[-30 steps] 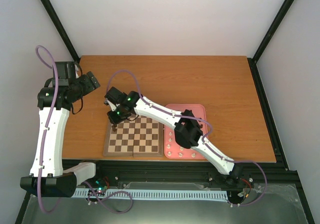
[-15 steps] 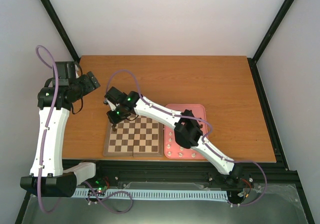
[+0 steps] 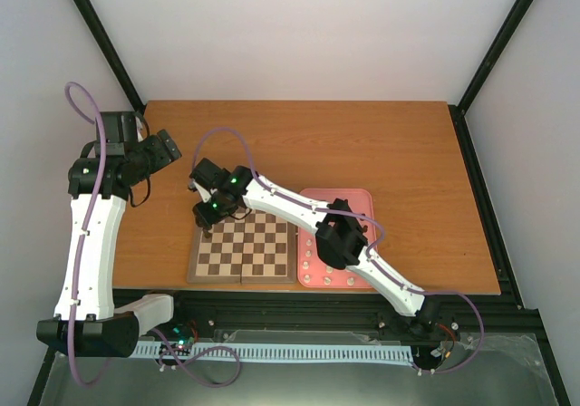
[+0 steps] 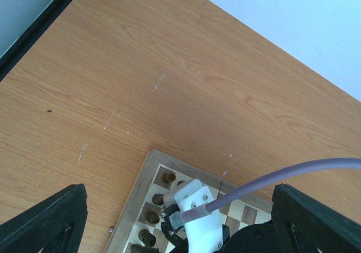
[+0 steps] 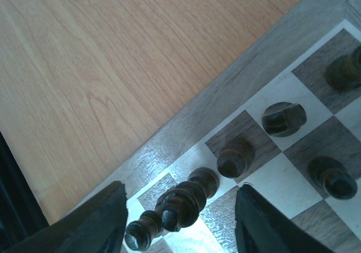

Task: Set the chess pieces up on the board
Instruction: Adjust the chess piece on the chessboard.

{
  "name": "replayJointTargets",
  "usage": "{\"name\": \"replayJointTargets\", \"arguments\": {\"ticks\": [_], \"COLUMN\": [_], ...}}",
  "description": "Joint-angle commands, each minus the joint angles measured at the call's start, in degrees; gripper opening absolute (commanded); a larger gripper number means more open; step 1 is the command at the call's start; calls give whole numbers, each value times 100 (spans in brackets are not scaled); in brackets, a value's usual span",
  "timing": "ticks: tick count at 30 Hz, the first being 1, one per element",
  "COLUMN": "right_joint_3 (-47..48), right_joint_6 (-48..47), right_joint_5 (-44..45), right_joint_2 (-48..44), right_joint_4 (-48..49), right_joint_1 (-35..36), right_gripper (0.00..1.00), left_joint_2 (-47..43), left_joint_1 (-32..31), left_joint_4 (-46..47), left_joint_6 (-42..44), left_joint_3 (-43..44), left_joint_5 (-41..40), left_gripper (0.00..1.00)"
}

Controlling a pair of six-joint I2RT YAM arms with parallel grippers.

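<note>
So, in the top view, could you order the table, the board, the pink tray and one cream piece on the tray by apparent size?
1. table
2. board and pink tray: they look about equal, so I do not rank them
3. cream piece, by far the smallest

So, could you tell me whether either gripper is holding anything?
Nothing, apparently: the left gripper is open above the table; the right gripper stands open around a dark piece on the board.
</note>
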Motion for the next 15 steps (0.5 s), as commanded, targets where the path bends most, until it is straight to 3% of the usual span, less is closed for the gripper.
{"name": "replayJointTargets", "arguments": {"ticks": [1, 10, 15], "right_joint_3": [-41, -56, -92], "right_joint_6": [-110, -179, -286], "right_joint_5": [8, 228, 561], "right_joint_2": [-51, -413, -918], "right_joint_4": [-1, -130, -402], "right_joint_1": [83, 119, 115], "right_gripper": [54, 54, 64], "left_joint_2": [-3, 3, 77], "left_joint_1": [-38, -38, -38], "left_joint_4": [-21, -69, -70], "left_joint_6": [115, 150, 143], "left_joint_3": [71, 115, 226], "left_joint_5": [20, -39, -18], "left_gripper": [100, 100, 100]}}
